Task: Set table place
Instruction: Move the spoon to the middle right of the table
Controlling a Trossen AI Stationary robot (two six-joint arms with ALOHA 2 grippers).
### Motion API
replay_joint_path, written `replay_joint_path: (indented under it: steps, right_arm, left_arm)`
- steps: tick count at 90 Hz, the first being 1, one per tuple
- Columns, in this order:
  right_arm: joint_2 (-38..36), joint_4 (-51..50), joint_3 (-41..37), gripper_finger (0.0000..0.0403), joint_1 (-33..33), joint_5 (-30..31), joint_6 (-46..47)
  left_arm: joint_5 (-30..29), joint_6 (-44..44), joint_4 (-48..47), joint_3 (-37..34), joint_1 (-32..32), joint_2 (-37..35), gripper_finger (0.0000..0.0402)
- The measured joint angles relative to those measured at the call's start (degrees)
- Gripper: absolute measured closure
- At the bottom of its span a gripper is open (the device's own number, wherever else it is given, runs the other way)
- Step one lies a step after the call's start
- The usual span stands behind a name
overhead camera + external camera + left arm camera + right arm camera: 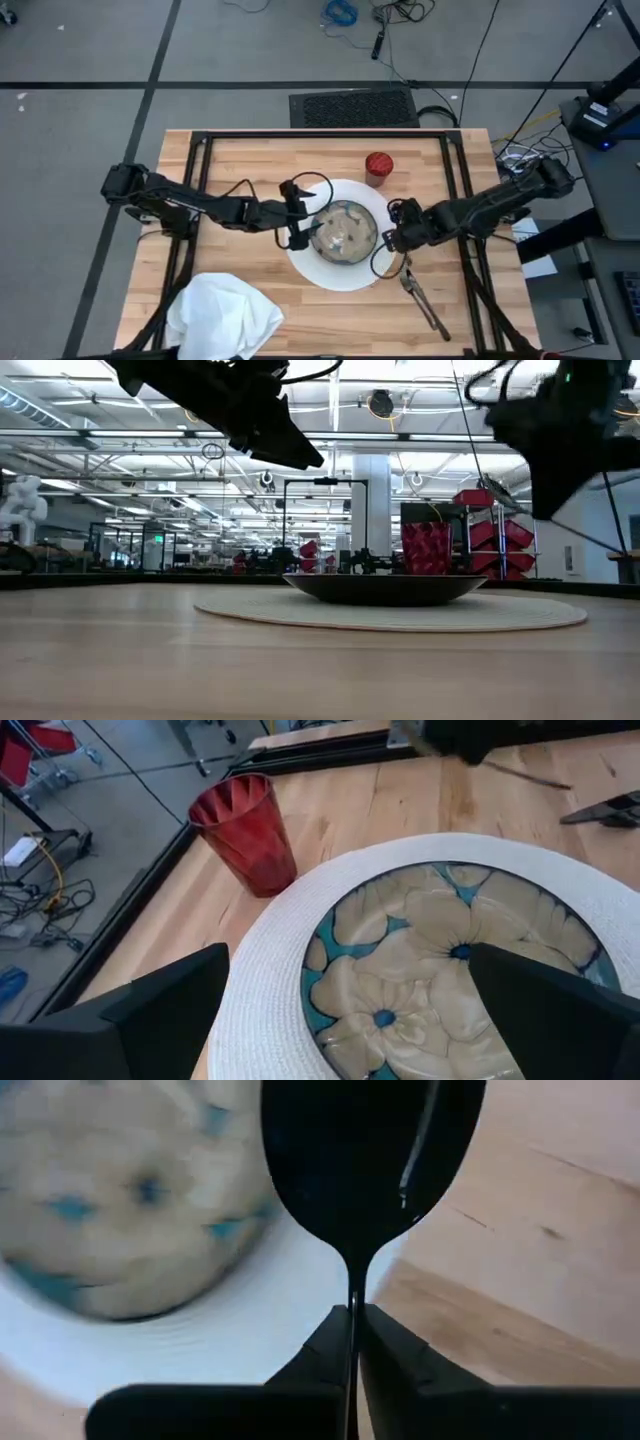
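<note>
Pale butcher-block planks form the bench (250, 170), which is crossed by a black frame of rails and stands on a grey floor strewn with cables.

Largest of the setting's items is the round white placemat (345, 275), lying near the bench centre. The floral-patterned bowl (343, 232) sits on it, evidently stacked there as the core of the setting. A crumpled white napkin (225, 315) lies at the near left corner, well apart from the placemat and judged not yet laid in place. The red cup (378, 167) stands upright just beyond the placemat's far edge. Two pieces of cutlery (425, 305) lie on the wood to the right of the placemat.

The left gripper (297, 222) hovers over the placemat's left edge. The left wrist view shows its fingers (150, 1020) spread wide and empty, with the bowl and placemat edge lying between them and below.

The right gripper (390, 240) hangs above the placemat's right edge. The right wrist view shows its fingers (315, 1350) clamped on the thin handle of a spoon (370, 1160), bowl end pointing forward over the boundary between placemat edge and bare wood. This grip suits lowering the spoon beside the placemat, near the other cutlery.
</note>
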Motion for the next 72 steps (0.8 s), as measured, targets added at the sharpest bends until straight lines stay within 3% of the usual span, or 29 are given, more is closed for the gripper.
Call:
replay_joint_path:
  steps: [39,72]
  right_arm:
    - [-11.34,2.05,-13.21,0.0403,-17.94,-11.08,-8.24]
    - [-12.03,4.38,-19.09,0.0403,-26.95,-18.29,-11.58]
  left_arm:
    - [0.42,-0.11,0.11,-0.01,-0.8,0.0,0.0002]
    - [0.46,-1.27,0.33,-0.02,-0.8,0.0,0.0002]
